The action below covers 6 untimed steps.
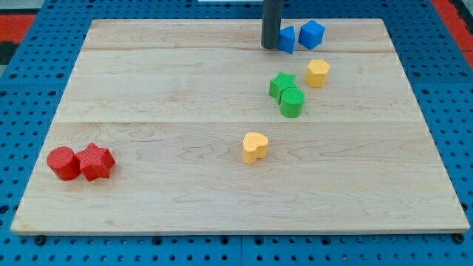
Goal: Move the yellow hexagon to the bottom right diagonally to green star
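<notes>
Tip: my tip point(271, 46) is standing near the view's top edge of the board point(148, 74), touching or just beside the left side of a blue block.
Jaws: there are none on this rig, only a rod, so nothing is being grasped or released.
Target block: the yellow hexagon point(318, 72) is sitting to the view's right of the green star point(281, 84) and a bit higher, near it but w/ a small gap.
Reference: the green star is touching a green cylinder point(293, 103), which is lying at its lower right.
Goal spot: lower right of the star, approx. to the right of the green cylinder and slightly below it; I am judging this place as free.
Step in hand: I think the tip is approaching the hexagon, which is not yet pushed.
How to do well: going around the two blue blocks, coming to the hexagon's top side, then pushing it down the view and perhaps a little to the right.
Care: keeping the push line through the hexagon's centre, so it is not rotating off the rod.
Risk: the hexagon sliding into the green cylinder and shifting the star, i.e. the reference moving.
Others: blue triangle-like block point(287, 39) and blue cube-like block point(311, 34) close to the tip; yellow heart point(255, 147) mid-board; red cylinder point(63, 163) and red star point(95, 162) at the lower left, well apart from the work.
</notes>
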### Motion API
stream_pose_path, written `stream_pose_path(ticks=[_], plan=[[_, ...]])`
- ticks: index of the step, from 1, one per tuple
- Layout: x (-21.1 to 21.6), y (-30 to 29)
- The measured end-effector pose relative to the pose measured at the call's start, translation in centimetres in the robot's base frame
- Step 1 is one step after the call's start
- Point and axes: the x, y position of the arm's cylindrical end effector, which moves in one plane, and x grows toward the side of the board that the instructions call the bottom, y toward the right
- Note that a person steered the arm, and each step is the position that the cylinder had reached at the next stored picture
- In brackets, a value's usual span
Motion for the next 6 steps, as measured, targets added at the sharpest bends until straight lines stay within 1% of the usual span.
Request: stream_pose_path(ticks=[1,2,3,4,5,6], plan=[[0.1,5.7],[1.3,7.0],[4.8,8.9],[7.6,8.8],[10.9,2.4],[12.3,2.0]])
